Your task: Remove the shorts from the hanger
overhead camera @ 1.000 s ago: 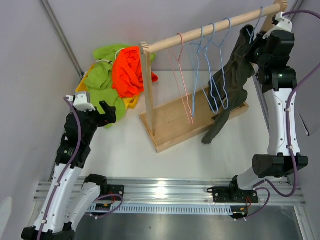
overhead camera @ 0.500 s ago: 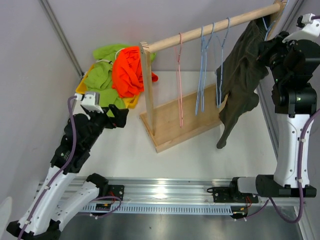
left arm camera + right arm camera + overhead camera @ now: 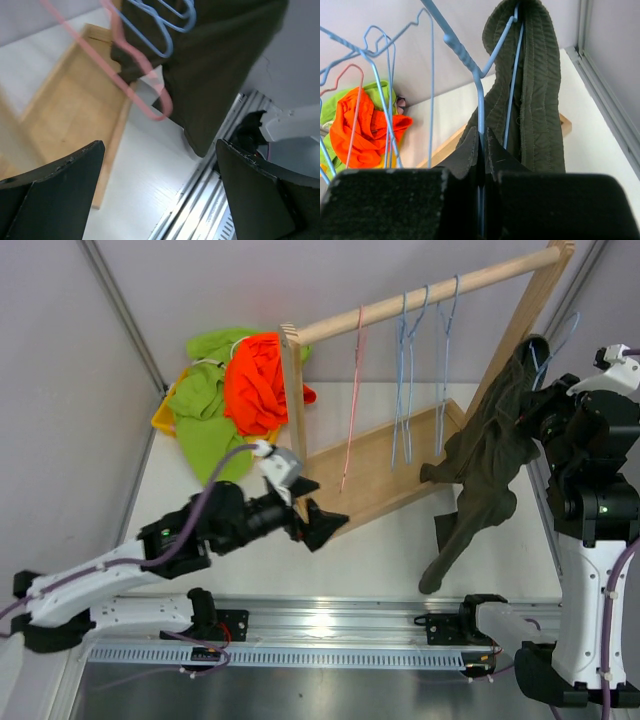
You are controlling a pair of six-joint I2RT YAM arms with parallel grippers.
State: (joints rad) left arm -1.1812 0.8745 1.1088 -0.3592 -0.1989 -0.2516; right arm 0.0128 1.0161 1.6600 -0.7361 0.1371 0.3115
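The yellow shorts (image 3: pixel 163 418) show only as a rim in the top view, the rest buried under the lime green shorts (image 3: pixel 205 405) and the orange shorts (image 3: pixel 255 380). The dark olive shorts (image 3: pixel 490 450) cover most of the blue hanger (image 3: pixel 480 95). There the right pincer (image 3: pixel 481 137) cannot be made out against the dark cloth and wrist. In the right wrist view the wire shows again between its own fingers below the grip. A pinkish scrap (image 3: pixel 400 104) beside the orange cloth is too small to identify. In the left wrist view the left pincer (image 3: pixel 160 147) has its fingers (image 3: pixel 55 185) cut off at the bottom corners. The pink hanger (image 3: pixel 135 85) is blurred and cropped by the top edge, as is the olive cloth.
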